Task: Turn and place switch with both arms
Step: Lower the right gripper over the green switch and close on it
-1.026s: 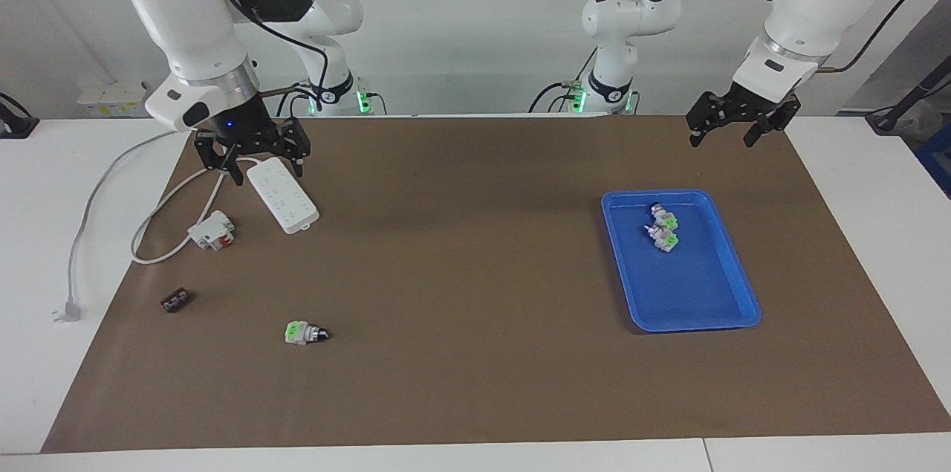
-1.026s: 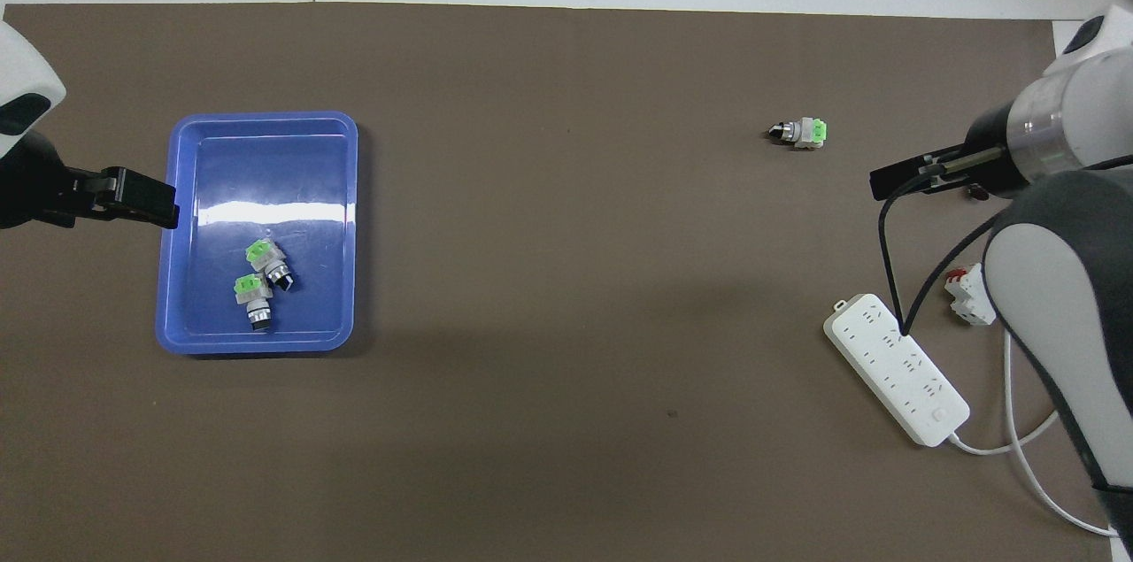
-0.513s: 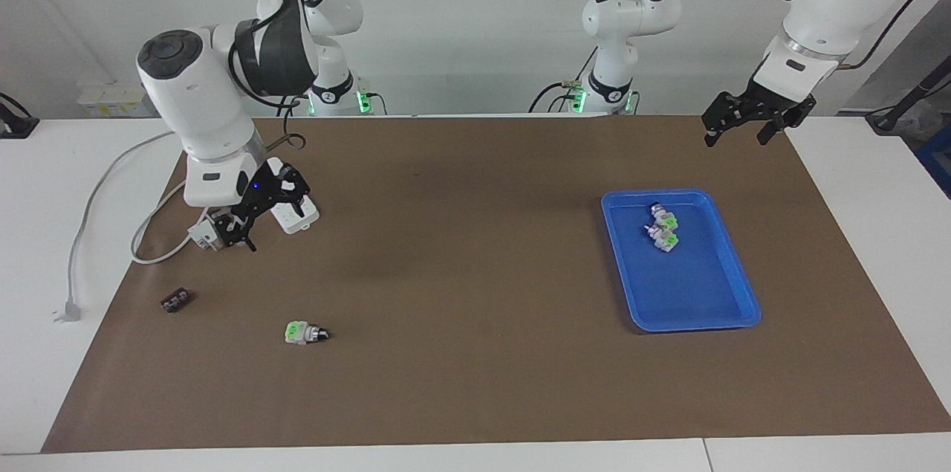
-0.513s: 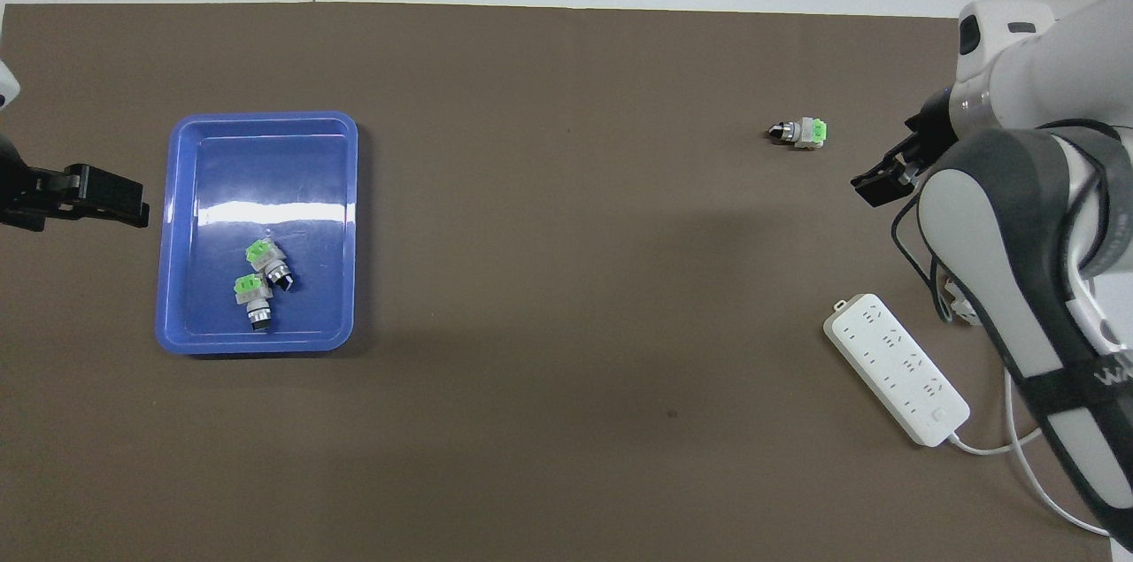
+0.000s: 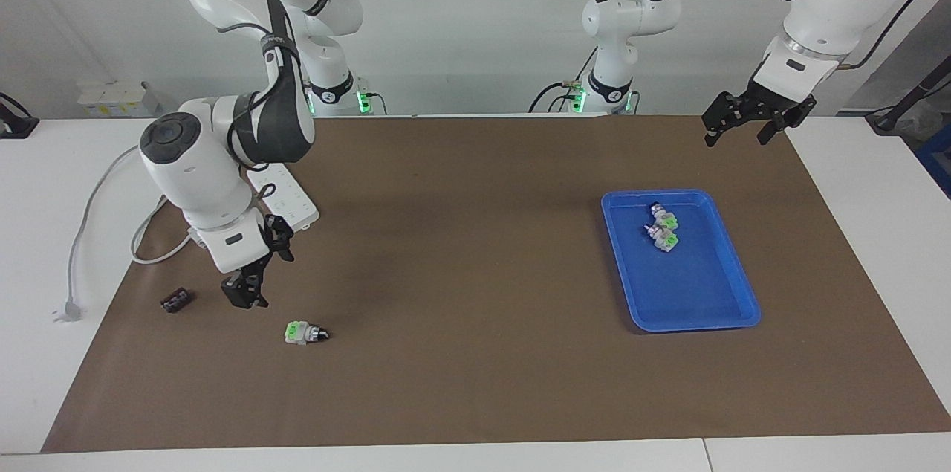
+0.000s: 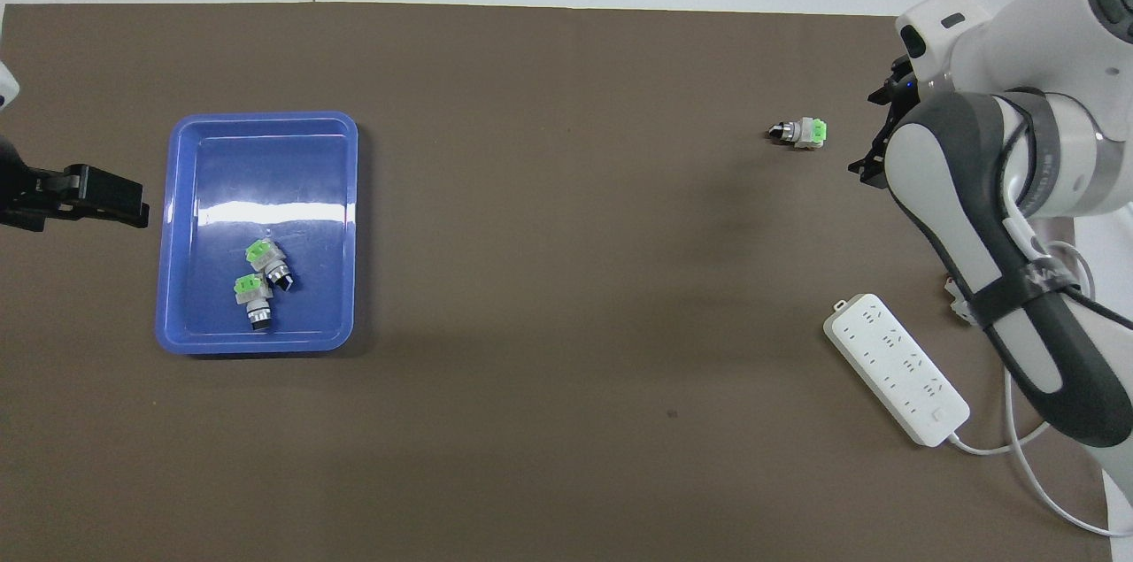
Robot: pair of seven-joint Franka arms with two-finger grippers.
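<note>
The switch (image 5: 304, 333) lies on its side on the brown mat toward the right arm's end, green label and black knob showing; it also shows in the overhead view (image 6: 801, 132). My right gripper (image 5: 261, 275) is open and empty, low over the mat beside the switch and apart from it; in the overhead view (image 6: 878, 133) the arm hides most of it. My left gripper (image 5: 750, 123) is open and empty, raised over the mat's edge beside the blue tray (image 5: 743, 286), and waits; it also shows in the overhead view (image 6: 97, 195).
Two more switches (image 5: 663, 228) lie in the blue tray (image 6: 261, 116). A white power strip (image 5: 290, 197) with its cable, a white-and-red block (image 5: 198, 236) mostly hidden by the right arm, and a small black ribbed piece (image 5: 175, 300) lie near the right gripper.
My right arm has swung down and away from the power strip, bringing its gripper low beside the switch. My left gripper shifted a little sideways and then held still.
</note>
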